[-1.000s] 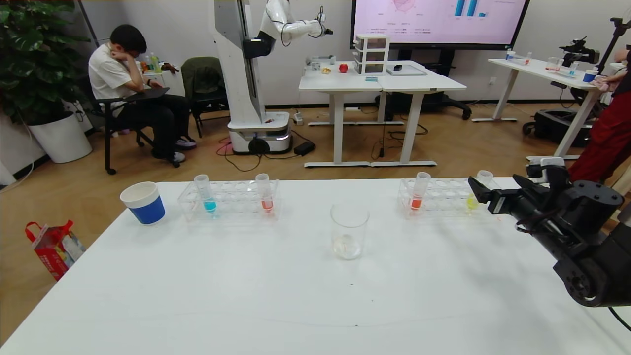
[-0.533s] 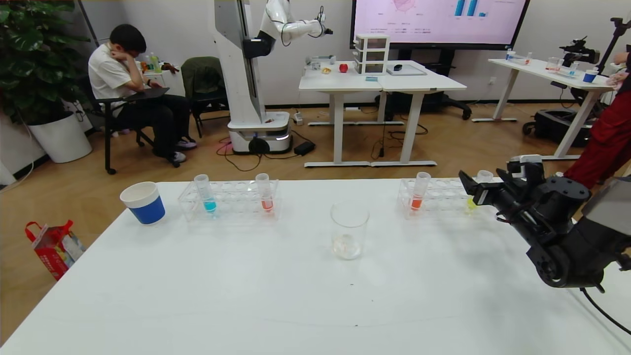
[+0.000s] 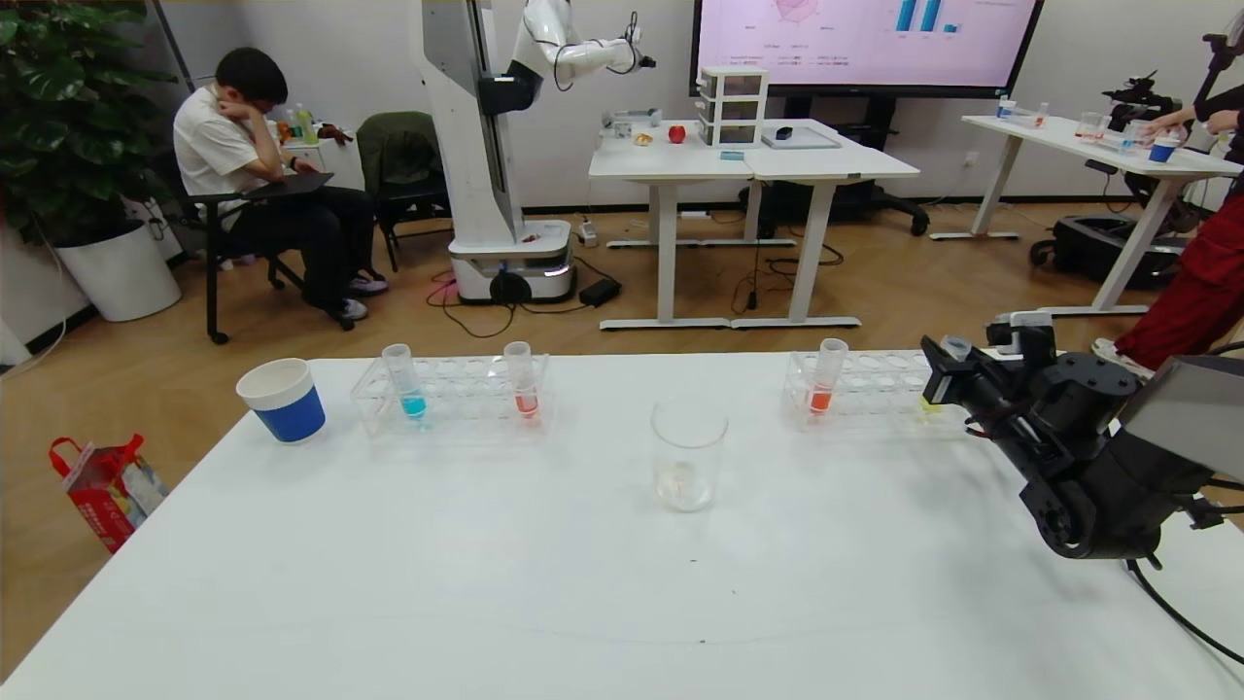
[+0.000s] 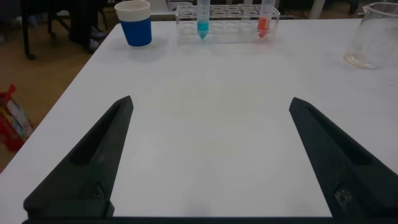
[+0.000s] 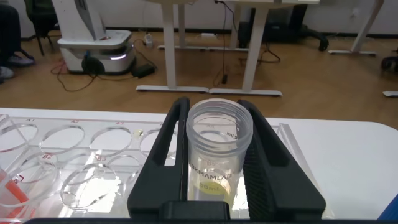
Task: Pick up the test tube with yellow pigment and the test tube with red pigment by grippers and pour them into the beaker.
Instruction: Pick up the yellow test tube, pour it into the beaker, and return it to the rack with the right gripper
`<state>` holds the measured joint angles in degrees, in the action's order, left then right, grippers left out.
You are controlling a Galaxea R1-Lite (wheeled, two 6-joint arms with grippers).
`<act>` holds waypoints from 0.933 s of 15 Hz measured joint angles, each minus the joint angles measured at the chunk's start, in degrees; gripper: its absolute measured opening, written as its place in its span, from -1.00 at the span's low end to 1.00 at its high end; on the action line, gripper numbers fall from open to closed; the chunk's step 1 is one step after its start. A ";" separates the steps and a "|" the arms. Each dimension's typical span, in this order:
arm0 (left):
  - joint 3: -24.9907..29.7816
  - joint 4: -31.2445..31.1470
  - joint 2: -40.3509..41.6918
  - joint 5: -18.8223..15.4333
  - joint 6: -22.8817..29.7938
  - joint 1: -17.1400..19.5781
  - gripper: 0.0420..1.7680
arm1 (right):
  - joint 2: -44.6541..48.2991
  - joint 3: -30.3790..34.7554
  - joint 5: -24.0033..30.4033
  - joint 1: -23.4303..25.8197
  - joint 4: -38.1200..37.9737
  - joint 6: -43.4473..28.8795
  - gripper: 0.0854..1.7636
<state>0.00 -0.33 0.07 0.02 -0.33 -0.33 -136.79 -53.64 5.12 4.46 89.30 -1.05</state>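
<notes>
Yellow tube gripped in the far-right rack
The test tube with yellow pigment (image 5: 219,163) is clamped by the right claw (image 5: 217,155); the left claw (image 4: 208,155) is held wide open, empty.

Bench (image 3: 486,564) is plain white. Cup (image 3: 283,400) is blue with a white rim. Left rack (image 3: 452,394) is clear, holding 1 tube with blue liquid (image 3: 412,403) and 1 with red (image 3: 526,401). Right rack's tube (image 3: 822,397) is red-orange. The test tube with yellow pigment (image 5: 214,163) looks yellow-green between black end effector fingers (image 5: 166,155). Beaker (image 3: 688,453) is clear.
</notes>
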 joint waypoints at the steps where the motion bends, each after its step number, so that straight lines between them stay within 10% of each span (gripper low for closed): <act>1: 0.00 0.00 0.00 -0.02 -0.02 -0.02 0.98 | -0.09 -0.05 0.00 -0.06 0.09 0.00 -0.50; 14: 0.00 -0.02 0.00 -0.02 -0.02 -0.02 0.98 | 12.12 -0.60 0.26 -1.57 -7.05 0.56 -0.50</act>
<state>0.00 -0.35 0.07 0.00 -0.35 -0.35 -124.67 -54.24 5.38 2.89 82.25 -0.49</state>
